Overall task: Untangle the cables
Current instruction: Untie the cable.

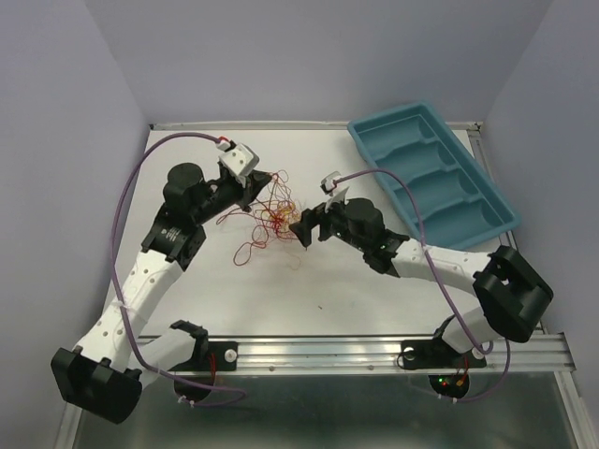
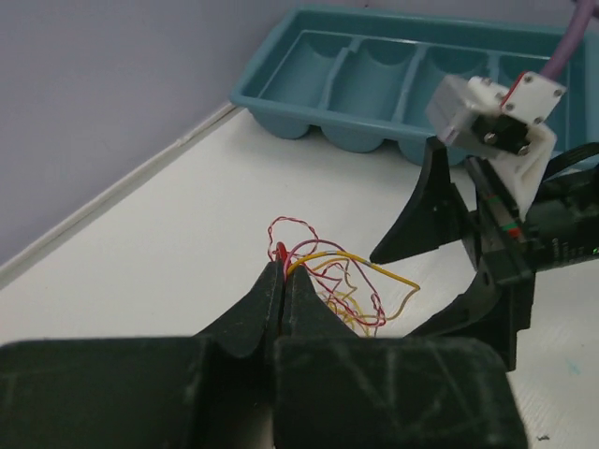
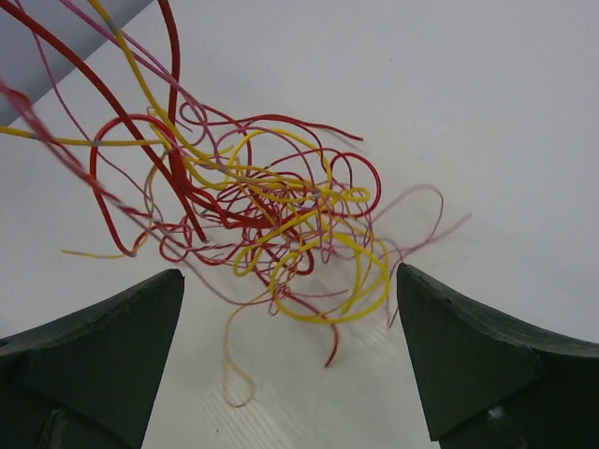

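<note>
Cables (image 1: 273,217) sit in a red, orange and yellow tangle near the middle of the table (image 1: 374,290), between my two grippers. My left gripper (image 2: 284,269) is closed, pinching a red strand at its tips. My right gripper (image 3: 289,273) stands wide open just over the tangle, holding nothing. A blue tray (image 1: 435,168) lies well apart, far right.

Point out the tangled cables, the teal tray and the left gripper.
cables (image 3: 271,210), right wrist view, centre of the tangle.
tray (image 1: 426,154), top view, bare compartment floor.
left gripper (image 2: 284,271), left wrist view, between its shut fingertips.
</note>
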You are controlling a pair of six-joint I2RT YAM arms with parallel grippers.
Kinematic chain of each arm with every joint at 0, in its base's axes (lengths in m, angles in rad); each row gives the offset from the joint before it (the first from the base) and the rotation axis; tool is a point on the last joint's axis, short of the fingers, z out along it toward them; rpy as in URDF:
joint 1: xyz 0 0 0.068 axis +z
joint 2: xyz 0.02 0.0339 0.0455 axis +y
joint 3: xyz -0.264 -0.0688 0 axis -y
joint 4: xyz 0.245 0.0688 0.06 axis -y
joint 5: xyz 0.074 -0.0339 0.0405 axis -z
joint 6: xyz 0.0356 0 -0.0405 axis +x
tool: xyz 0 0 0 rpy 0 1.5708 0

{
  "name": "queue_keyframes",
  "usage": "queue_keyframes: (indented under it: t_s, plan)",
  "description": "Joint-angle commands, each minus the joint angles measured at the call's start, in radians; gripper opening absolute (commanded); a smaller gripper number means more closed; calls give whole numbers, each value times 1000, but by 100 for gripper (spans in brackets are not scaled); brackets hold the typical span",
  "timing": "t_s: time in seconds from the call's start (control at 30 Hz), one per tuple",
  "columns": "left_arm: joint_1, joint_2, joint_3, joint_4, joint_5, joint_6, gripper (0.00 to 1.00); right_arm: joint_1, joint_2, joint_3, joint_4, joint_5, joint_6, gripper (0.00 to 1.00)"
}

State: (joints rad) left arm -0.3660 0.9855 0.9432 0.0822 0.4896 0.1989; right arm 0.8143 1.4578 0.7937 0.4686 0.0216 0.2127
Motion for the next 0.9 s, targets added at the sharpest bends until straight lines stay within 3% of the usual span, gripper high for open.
queue_keyframes:
  t_s: [0.0, 0.2, 0.3, 0.33, 0.43, 0.5, 0.6, 0.67, 0.7, 0.73, 0.8, 0.87]
  plan:
    - [-24, -7, 141, -24, 61, 11, 0, 28, 19, 16, 99, -63, -38, 100]
    - [-50, 36, 304, -100, 127, -33, 0, 48, 130, 77, 102, -71, -56, 97]
    - [-57, 59, 406, -120, 68, -59, 0, 60, 163, 104, 90, -26, -24, 62]
    - [-59, 64, 436, -130, 44, -59, 0, 60, 168, 104, 72, 109, -4, 31]
    - [-59, 79, 544, -176, 14, -61, 0, 60, 153, 78, 65, 346, 56, 0]
    - [-59, 79, 607, -188, -26, -73, 0, 51, 145, 73, 44, 440, 103, 0]
    - [-59, 82, 715, -197, -248, -81, 0, 10, 179, 110, -79, 550, 212, 1]
    - [-57, 110, 810, -161, -604, -49, 0, -64, 240, 159, -202, 528, 370, 1]
    - [-57, 110, 837, -160, -606, -29, 0, -90, 259, 171, -234, 505, 370, 1]
    - [-57, 123, 856, -89, -826, -10, 0, -108, 278, 179, -264, 499, 442, 1]
    - [-53, 139, 867, 87, -1101, 92, 0, -138, 300, 196, -342, 543, 490, 1]
    - [-44, 131, 832, 180, -1166, 161, 0, -138, 286, 199, -358, 572, 496, 3]
